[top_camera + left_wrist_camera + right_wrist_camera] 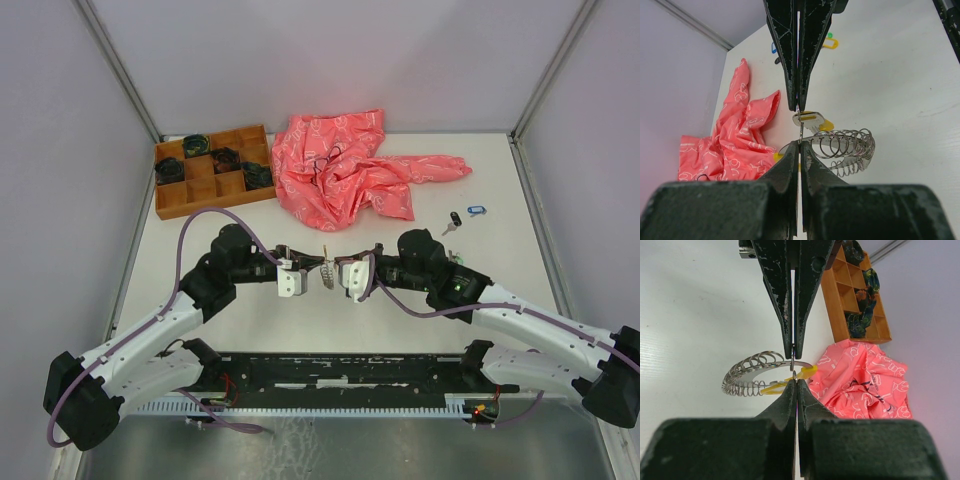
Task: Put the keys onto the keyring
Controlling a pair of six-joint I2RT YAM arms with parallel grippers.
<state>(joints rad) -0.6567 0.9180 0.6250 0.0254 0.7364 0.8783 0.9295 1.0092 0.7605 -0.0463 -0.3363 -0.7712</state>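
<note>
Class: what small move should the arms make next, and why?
Probably nudge the yellow-tagged key along the wire toward the coils: the left gripper and right gripper, both shut, pinch a thin strand of the keyring tip to tip, the key beside them.

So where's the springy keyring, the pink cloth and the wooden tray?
keyring [862, 150], left wrist view, its wire coils.
pink cloth [340, 175], top view, its middle.
wooden tray [210, 206], top view, its front wall.
</note>
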